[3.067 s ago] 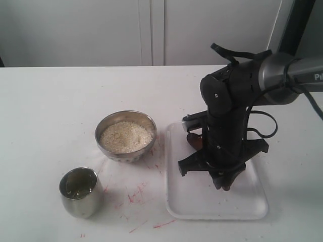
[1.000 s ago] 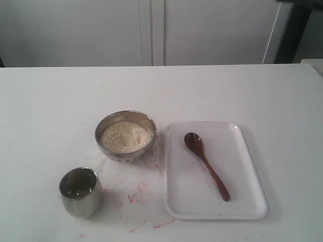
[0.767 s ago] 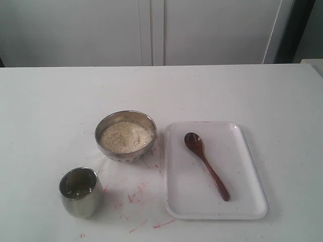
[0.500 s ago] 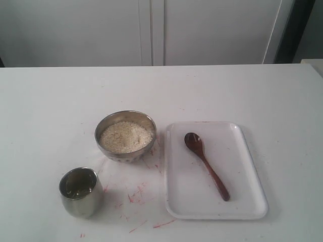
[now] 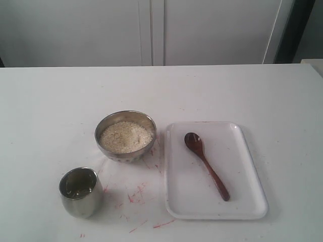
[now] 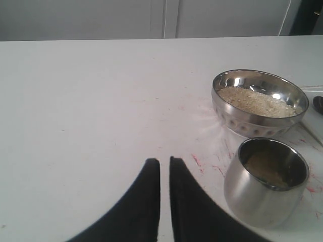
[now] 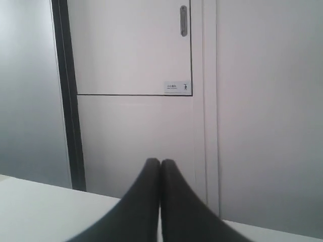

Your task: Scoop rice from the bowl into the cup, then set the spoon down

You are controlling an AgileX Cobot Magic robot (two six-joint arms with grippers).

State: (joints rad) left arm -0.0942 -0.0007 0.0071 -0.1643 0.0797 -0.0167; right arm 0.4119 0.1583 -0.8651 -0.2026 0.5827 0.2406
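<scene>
The steel bowl (image 5: 125, 135) holds a heap of rice (image 5: 125, 136) at the table's middle left; the left wrist view also has the bowl (image 6: 259, 103) and its rice (image 6: 257, 101). The steel cup (image 5: 79, 191) stands in front of it, with some rice inside (image 6: 266, 166). The dark wooden spoon (image 5: 206, 164) lies alone on the white tray (image 5: 247, 201), scoop toward the back. Neither arm shows in the exterior view. My left gripper (image 6: 164, 162) is part open, empty, low over bare table beside the cup (image 6: 265, 181). My right gripper (image 7: 160, 163) is shut and empty, facing a cabinet wall.
Red marks (image 5: 135, 194) streak the white table between cup, bowl and tray. A cabinet door (image 7: 131, 45) with a metal handle fills the right wrist view, and a dark upright post (image 5: 292, 30) stands behind the table's right corner.
Three seconds ago my right arm stood over the tray at the spoon. It has since pulled out of the exterior view, leaving the spoon on the tray. Nothing on the table has moved in the last second.
</scene>
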